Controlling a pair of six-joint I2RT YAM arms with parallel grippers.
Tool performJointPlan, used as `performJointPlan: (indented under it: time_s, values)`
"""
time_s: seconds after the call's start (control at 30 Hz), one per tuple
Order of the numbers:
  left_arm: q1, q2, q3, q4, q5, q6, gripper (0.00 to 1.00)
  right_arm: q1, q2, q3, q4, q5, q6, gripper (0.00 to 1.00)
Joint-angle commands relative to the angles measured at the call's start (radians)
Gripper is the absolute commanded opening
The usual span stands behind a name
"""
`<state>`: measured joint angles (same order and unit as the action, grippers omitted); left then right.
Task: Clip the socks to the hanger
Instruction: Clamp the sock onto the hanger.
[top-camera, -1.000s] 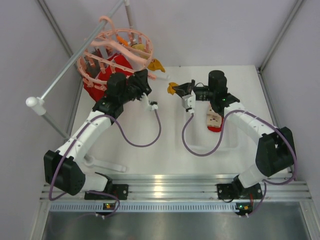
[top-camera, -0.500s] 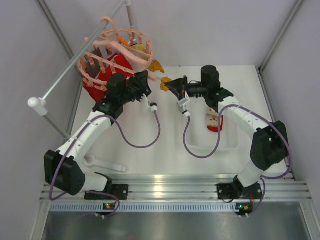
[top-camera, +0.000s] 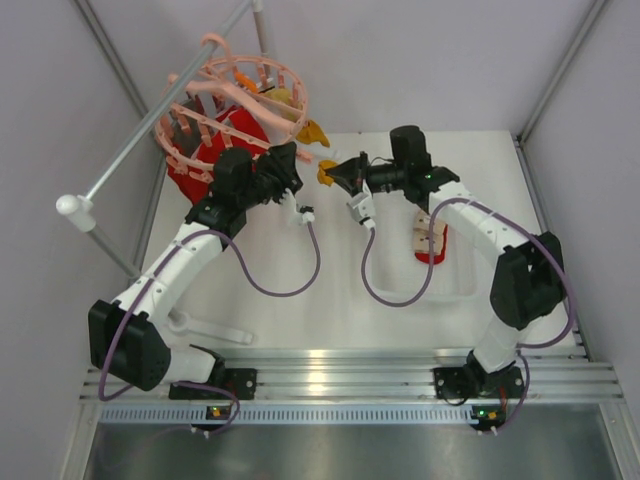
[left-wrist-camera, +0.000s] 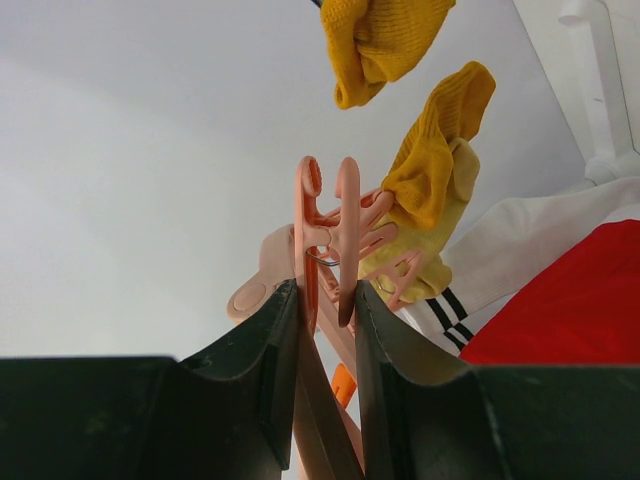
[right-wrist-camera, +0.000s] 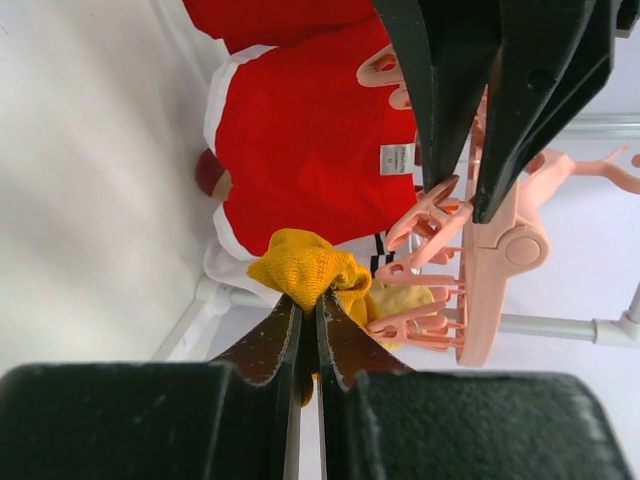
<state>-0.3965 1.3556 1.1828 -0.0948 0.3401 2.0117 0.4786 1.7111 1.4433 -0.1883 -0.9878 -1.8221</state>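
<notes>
The salmon-pink hanger (top-camera: 235, 95) hangs at the back left. My left gripper (top-camera: 290, 165) is shut on one of its clip pegs (left-wrist-camera: 330, 230), squeezing the peg's handles between both fingers (left-wrist-camera: 260, 350); the peg's far tips stand slightly apart. My right gripper (top-camera: 335, 172) is shut on a mustard-yellow sock (right-wrist-camera: 305, 265), bunched at its fingertips just right of that peg. In the left wrist view this sock (left-wrist-camera: 385, 40) hangs above the peg. A second yellow sock (left-wrist-camera: 435, 170) is clipped to the hanger. A red sock with a cream cuff (top-camera: 430, 243) lies in the tray.
A grey metal rail (top-camera: 150, 110) runs diagonally at the left and carries the hanger. A red and white garment (right-wrist-camera: 310, 150) hangs behind the pegs. A shallow white tray (top-camera: 450, 285) sits under the right arm. The white foot of the hanger's stand lies near the left base.
My right gripper has carried the mustard sock slightly leftward, closer to the peg held by the left gripper. The left arm has stayed put.
</notes>
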Motion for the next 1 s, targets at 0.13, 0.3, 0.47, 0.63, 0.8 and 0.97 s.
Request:
performJointPlan:
  time_s: [0.13,0.3,0.47,0.63,0.8,0.97]
  values:
    - [-0.005,0.033,-0.022,-0.059,0.109,0.251,0.00,0.031,0.030,0.089,-0.025,-0.020,0.014,0.00]
    - [-0.007,0.037,-0.023,-0.059,0.120,0.266,0.00,0.040,0.036,0.101,-0.025,-0.017,0.029,0.00]
    - [-0.007,0.037,-0.023,-0.065,0.123,0.278,0.00,0.043,0.039,0.104,-0.031,-0.015,0.030,0.00]
    - [-0.007,0.036,-0.023,-0.089,0.128,0.294,0.00,0.046,0.041,0.117,-0.034,-0.015,0.040,0.00]
    - [-0.008,0.039,-0.023,-0.094,0.128,0.302,0.00,0.045,0.042,0.118,-0.039,-0.015,0.040,0.00]
    - [-0.007,0.042,-0.022,-0.094,0.131,0.314,0.00,0.046,0.045,0.123,-0.045,-0.014,0.032,0.00]
